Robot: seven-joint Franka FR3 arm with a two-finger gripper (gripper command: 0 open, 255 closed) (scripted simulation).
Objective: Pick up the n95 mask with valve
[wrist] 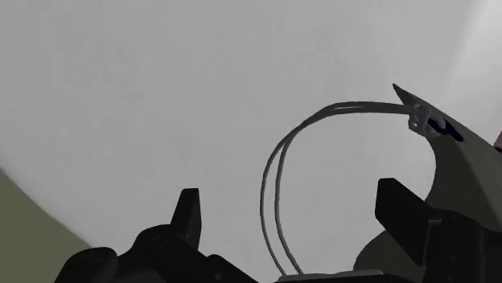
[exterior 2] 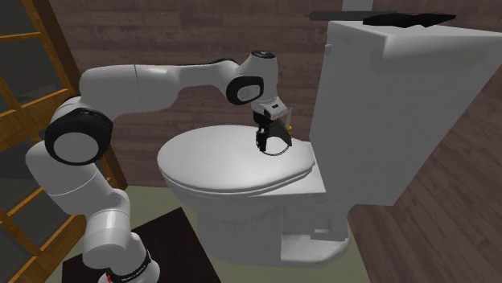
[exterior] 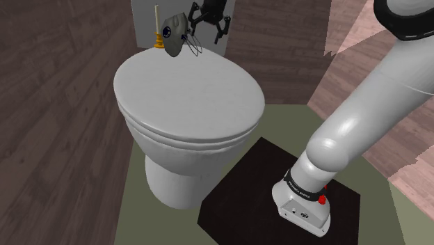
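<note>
n95 mask (exterior: 174,31): It is grey and stands on its edge at the back of the toilet lid (exterior: 188,97). It sits just outside one side of the jaws, not in the gap between them. Its dark round valve (exterior: 169,29) faces away from the jaws.

Jaws: Released. The two black fingers (wrist: 188,215) stand wide apart and hold nothing.

Straps (wrist: 273,193): These thin loops hang off the mask and run through the gap between the jaws. The mask body looks like it touches the outside of one finger, but I cannot be sure.

Step in hand: I think it is getting the jaws around the mask.

How to do it well: Slide the jaws sideways toward the mask until its stiff body is in the gap. Then close slowly. Grab the body, not the straps. Straps alone would let the mask swing and maybe slip out.

Edges: The tall white tank (exterior 2: 386,104) is close by the jaws, so there is little room on that side. A yellow stick (exterior: 158,31) stands on the far side of the mask from the jaws. A hard push could knock the mask into it or tip the mask flat.

Open room: Above the jaws nothing is in the way, so lifting straight up looks safe. The wide lid on the side away from the tank is bare too.
</note>
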